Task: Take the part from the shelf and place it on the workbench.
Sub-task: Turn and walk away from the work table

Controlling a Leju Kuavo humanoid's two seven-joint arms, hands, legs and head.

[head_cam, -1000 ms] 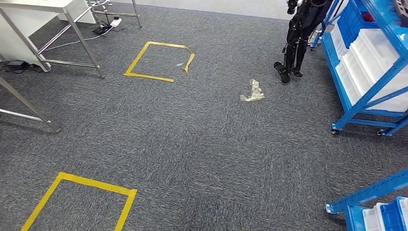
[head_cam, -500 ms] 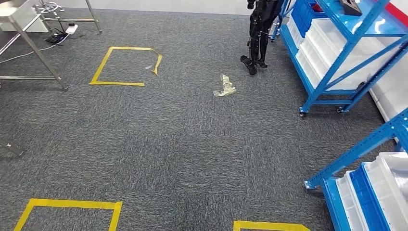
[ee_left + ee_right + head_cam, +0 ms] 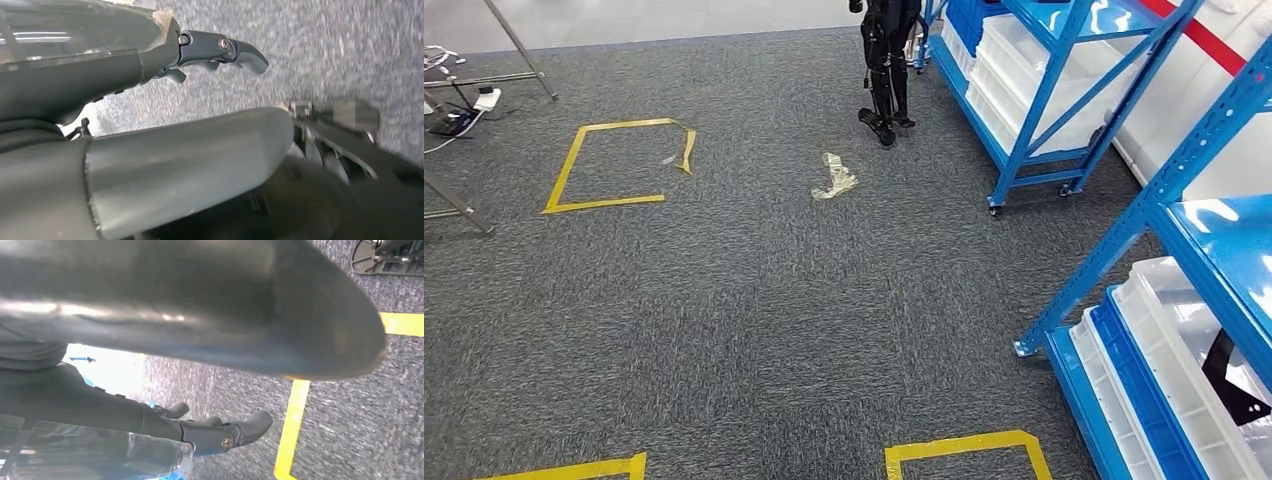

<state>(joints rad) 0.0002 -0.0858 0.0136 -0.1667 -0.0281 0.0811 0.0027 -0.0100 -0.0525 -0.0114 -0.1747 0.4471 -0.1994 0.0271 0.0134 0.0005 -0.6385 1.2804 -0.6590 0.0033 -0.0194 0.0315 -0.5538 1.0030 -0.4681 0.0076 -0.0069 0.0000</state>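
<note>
Camera has swung right; near shelf (image 3: 1184, 160) cut off at the edge.

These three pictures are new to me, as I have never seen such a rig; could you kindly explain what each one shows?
They come from a walking humanoid robot with two arms. The wide picture is its head camera, looking down at grey carpet with yellow tape squares, a crumpled scrap, and blue shelves holding white bins on the right. The dark legs near the far shelf look like another robot's.

The other two pictures come from cameras at the wrists, so they are turned. One shows the left robot hand, the other the right robot hand. Both hang over the carpet, fingers loosely apart, holding nothing. No part has been picked up yet.
</note>
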